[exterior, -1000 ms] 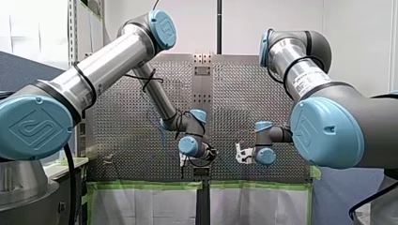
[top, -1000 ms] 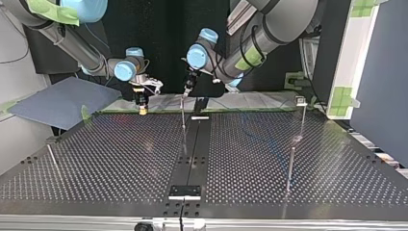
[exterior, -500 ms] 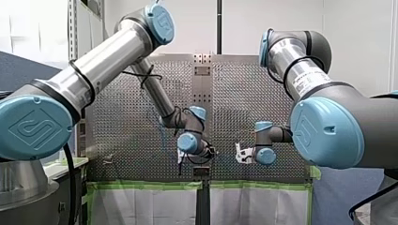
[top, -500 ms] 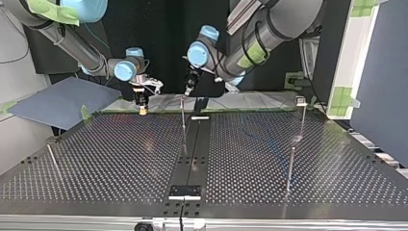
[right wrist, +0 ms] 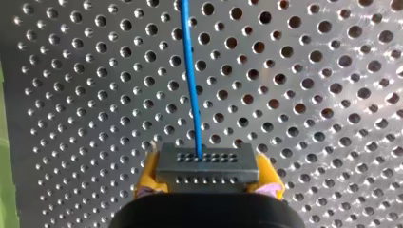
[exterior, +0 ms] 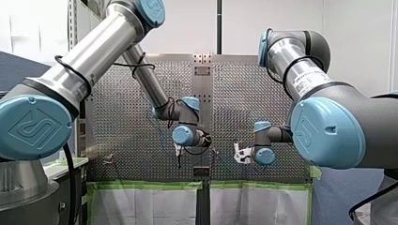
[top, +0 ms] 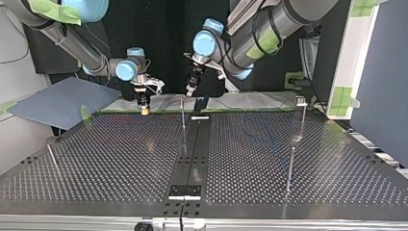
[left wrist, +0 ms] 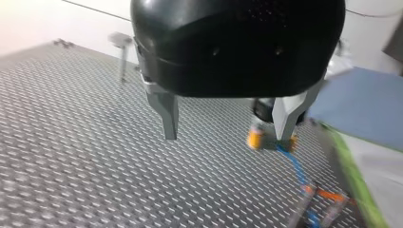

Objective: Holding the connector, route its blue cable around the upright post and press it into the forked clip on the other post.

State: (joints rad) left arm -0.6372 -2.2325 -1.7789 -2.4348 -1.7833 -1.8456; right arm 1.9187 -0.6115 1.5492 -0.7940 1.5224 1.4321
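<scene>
- The perforated table (top: 120,154) fills the lower part of the top view, dark and dotted with holes, with a black backdrop behind it. In the front view it shows as a grey panel across the middle.
- My left arm (exterior: 94,61) comes in from the front view's upper left. My right arm (exterior: 324,126) fills that view's right side.
- A blue-grey sheet (top: 62,98) lies beyond the table's far corner at the top view's left.
- A thin upright post (top: 183,115) stands at the far middle of the table. A post with a small head (top: 302,115) stands at the top view's right, well apart from it.
- My left gripper (left wrist: 225,128) hangs over the table with its metal fingers (left wrist: 166,116) spread wide and nothing between them. In the top view it sits just up and right of the upright post's top.
- My right gripper (right wrist: 209,176) is clamped on the connector (right wrist: 207,164), with a yellow pad (right wrist: 148,173) against each end. In the top view it is low over the table, left of the upright post.
- The blue cable (right wrist: 191,80) leaves the connector's middle and runs straight ahead of the right gripper over the holes.
</scene>
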